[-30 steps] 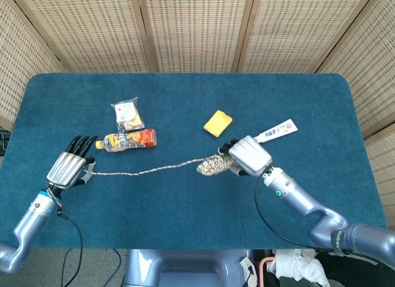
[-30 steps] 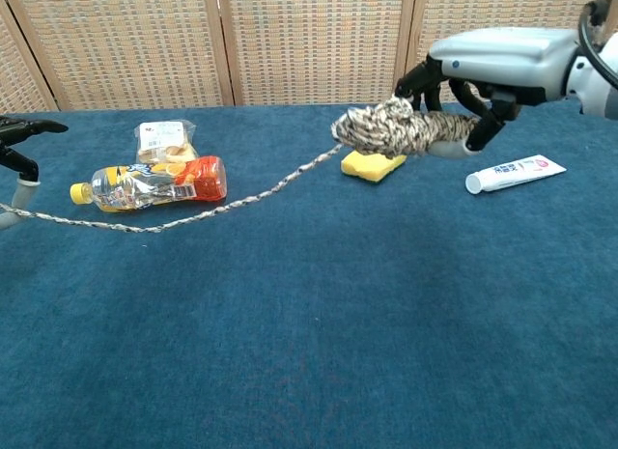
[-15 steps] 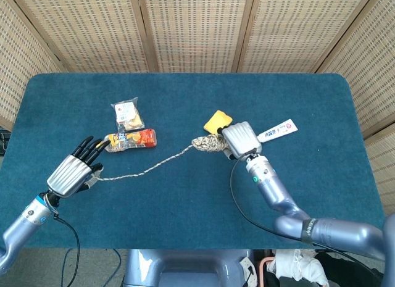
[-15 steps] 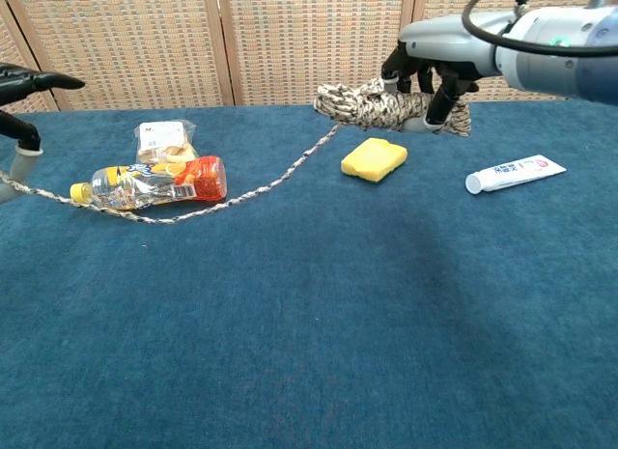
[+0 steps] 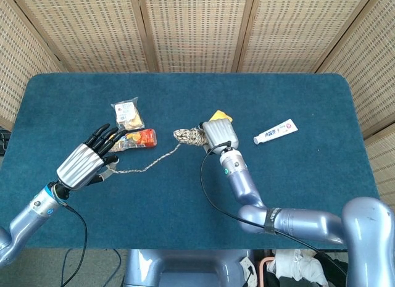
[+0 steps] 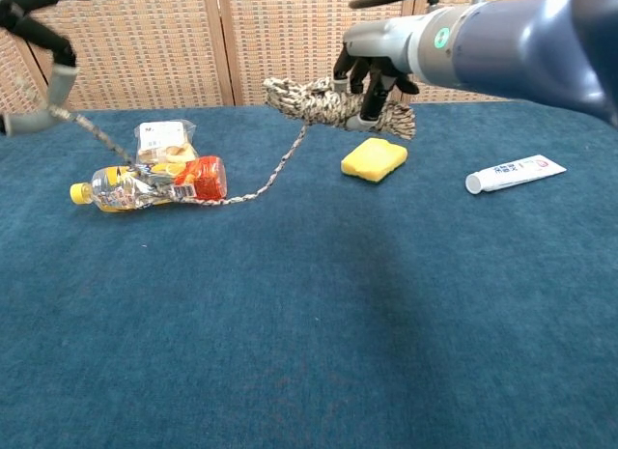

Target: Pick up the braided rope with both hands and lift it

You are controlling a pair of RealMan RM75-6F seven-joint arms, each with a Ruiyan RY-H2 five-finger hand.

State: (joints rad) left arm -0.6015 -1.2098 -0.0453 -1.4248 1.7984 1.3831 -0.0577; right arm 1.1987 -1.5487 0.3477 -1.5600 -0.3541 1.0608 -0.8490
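Observation:
The braided rope (image 5: pixel 152 160) (image 6: pixel 275 175) is a thin speckled cord ending in a thick coiled bundle (image 5: pixel 188 136) (image 6: pixel 314 100). My right hand (image 5: pixel 220 135) (image 6: pixel 379 69) grips the bundle and holds it in the air above the table. My left hand (image 5: pixel 86 163) (image 6: pixel 43 43) pinches the cord's other end between thumb and a finger, its other fingers spread, raised high at the left. The cord sags between the hands; its low middle hangs in the air in front of the bottle (image 6: pixel 145 183).
A drink bottle (image 5: pixel 129 139) and a snack packet (image 5: pixel 127 113) (image 6: pixel 165 138) lie at the left. A yellow sponge (image 6: pixel 374 158) (image 5: pixel 220 116) sits under my right hand. A toothpaste tube (image 5: pixel 275 131) (image 6: pixel 514 173) lies at the right. The table (image 5: pixel 185 225) is covered in blue cloth.
My left hand has risen, and both hands have moved toward each other. The bundle has gone to the left, and the cord has lifted from lying flat to sagging in front of the bottle.

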